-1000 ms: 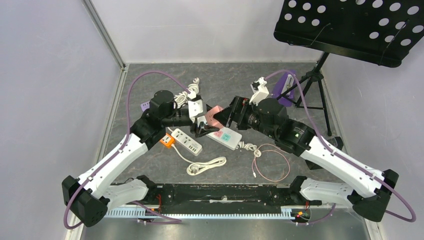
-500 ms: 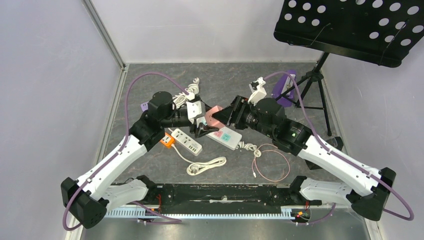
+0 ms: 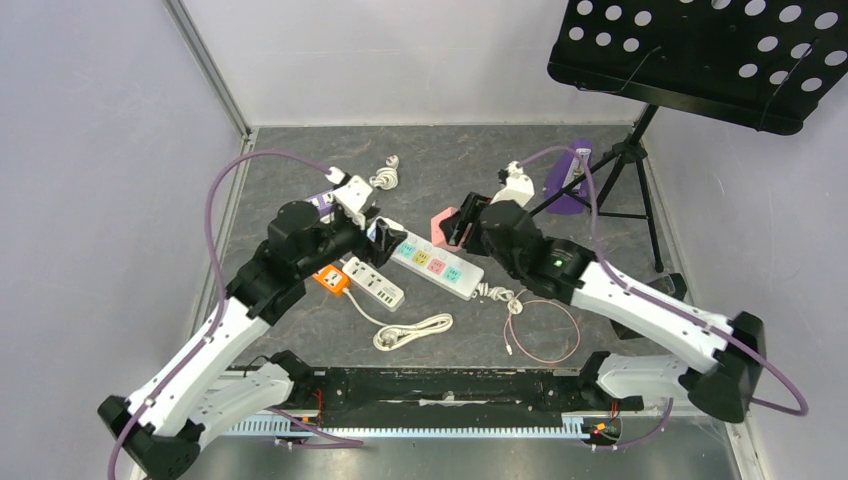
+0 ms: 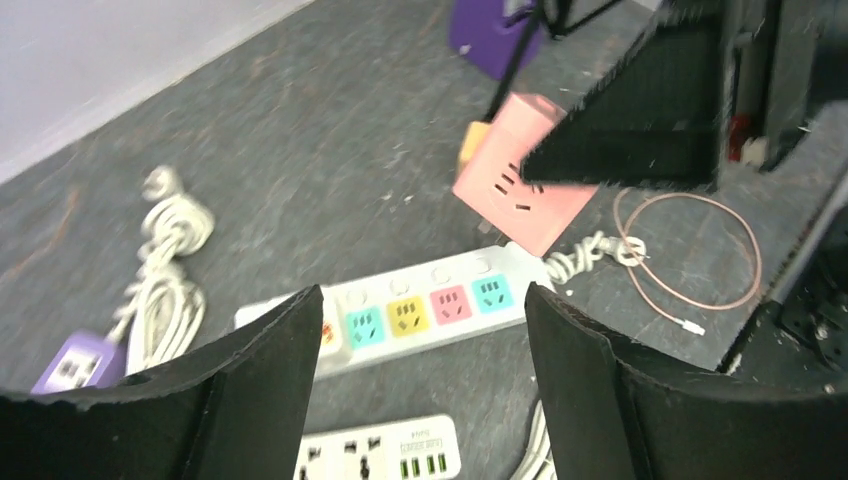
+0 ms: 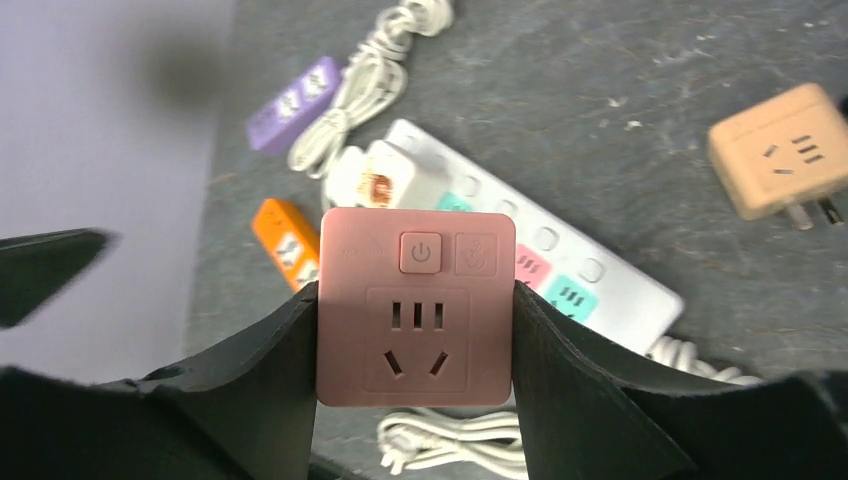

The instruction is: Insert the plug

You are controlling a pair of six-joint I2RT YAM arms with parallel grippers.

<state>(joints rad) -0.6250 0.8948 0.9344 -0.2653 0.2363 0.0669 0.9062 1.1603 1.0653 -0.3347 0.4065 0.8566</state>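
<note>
My right gripper (image 5: pixel 415 290) is shut on a pink plug adapter (image 5: pixel 415 305), socket face toward the camera, and holds it above the table. In the top view the adapter (image 3: pixel 440 222) sits at my right gripper (image 3: pixel 452 228), just behind a white power strip with coloured sockets (image 3: pixel 435 262). My left gripper (image 3: pixel 385 237) is open and empty over the strip's left end. In the left wrist view the strip (image 4: pixel 410 315) lies between my open jaws (image 4: pixel 422 300), with the pink adapter (image 4: pixel 520 190) beyond it.
A second white strip with USB ports (image 3: pixel 372 283) and an orange adapter (image 3: pixel 334 281) lie in front of the strip. A white cable coil (image 3: pixel 412 332) and a thin copper cable loop (image 3: pixel 543 325) lie nearer. A tan adapter (image 5: pixel 785 150), a purple strip (image 5: pixel 295 100) and a music stand (image 3: pixel 620 160) are behind.
The two grippers met at the pink adapter before. My left gripper has let go and drawn back to the left. My right gripper has closed on the adapter.
</note>
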